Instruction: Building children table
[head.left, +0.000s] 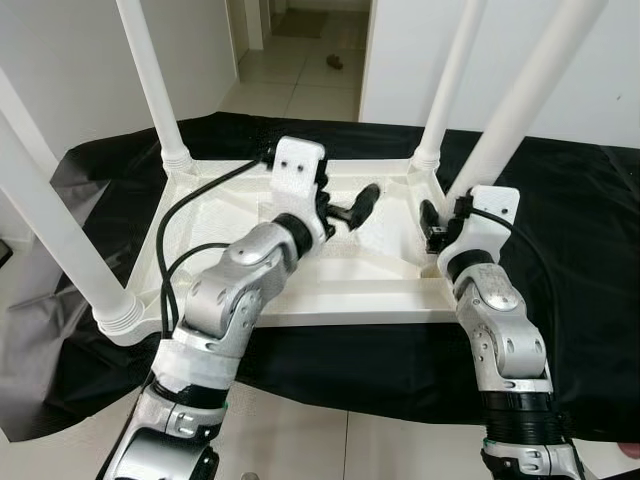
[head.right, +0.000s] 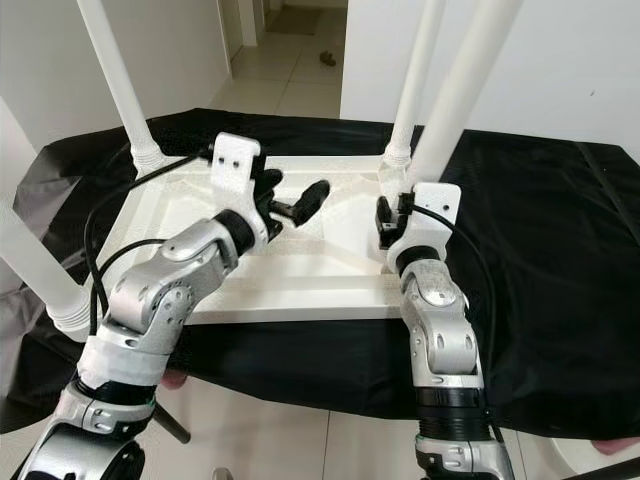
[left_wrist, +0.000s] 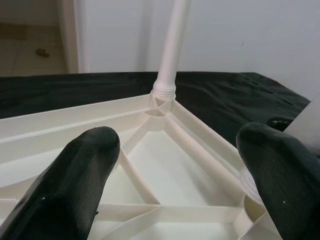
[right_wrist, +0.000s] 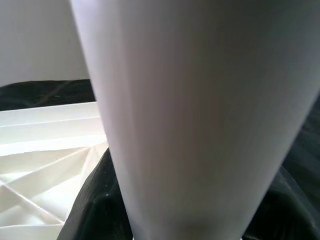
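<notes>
Arms: nearest to my camera, both silver arms rise from the bottom edge of the head view, left arm lower left, right arm lower right.
Left gripper (head.left: 345, 212): I see it at frame centre, over the ribbed underside of the table; fingers spread wide, holding nothing. In the left wrist view the two black fingertips (left_wrist: 70, 185) sit far apart with the ribs between them.
Right gripper (head.left: 440, 222): centre right of the head view, at the base of the near right leg (head.left: 530, 85). The right wrist view has that white leg right up against the camera with a black finger (right_wrist: 95, 210) beside it; I cannot tell whether the fingers are closed on the leg or just next to it.
Table (head.left: 330, 290): white plastic children's table, upside down in the middle of the frame, all four legs pointing up.
Far left leg (head.left: 150, 80): upper left, seated in its corner socket.
Far right leg (head.left: 450, 80): upper right of centre, seated; same leg appears in the left wrist view.
Near left leg (head.left: 50, 220): left edge, threaded collar at the table corner.
Black cloth (head.left: 590, 250): spread under the table, covering the surface across the frame.
Floor (head.left: 300, 80): light tiles, top centre, doorway behind.
</notes>
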